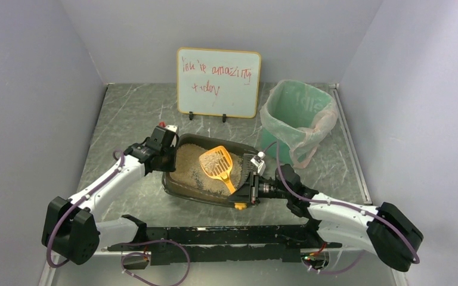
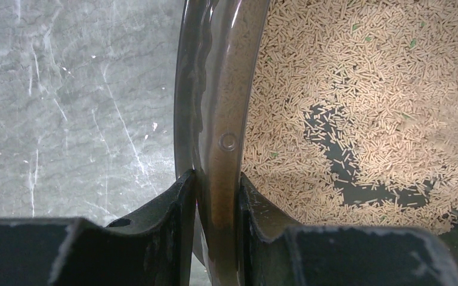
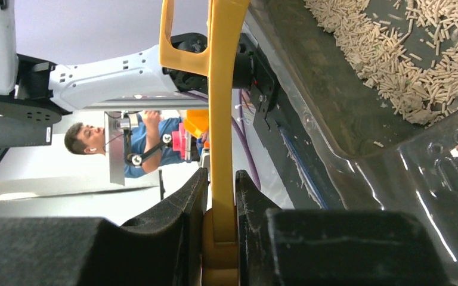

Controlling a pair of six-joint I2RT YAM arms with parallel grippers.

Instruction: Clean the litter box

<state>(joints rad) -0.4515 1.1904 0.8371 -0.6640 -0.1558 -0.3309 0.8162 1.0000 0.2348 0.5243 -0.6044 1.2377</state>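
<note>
- Two holds exist: the left jaws are closed on the litter box (image 2: 220, 113) rim, the right jaws on the scoop (image 3: 222, 119) handle.
- The litter box sits mid-bench (image 1: 125, 113), between the arms.
- It seems stiff, slippery and heavy with litter (image 2: 364, 89); the rim suits gripping.

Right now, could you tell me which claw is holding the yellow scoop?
The right claw, shut on the scoop handle; the left claw instead clamps the litter box rim.
</note>
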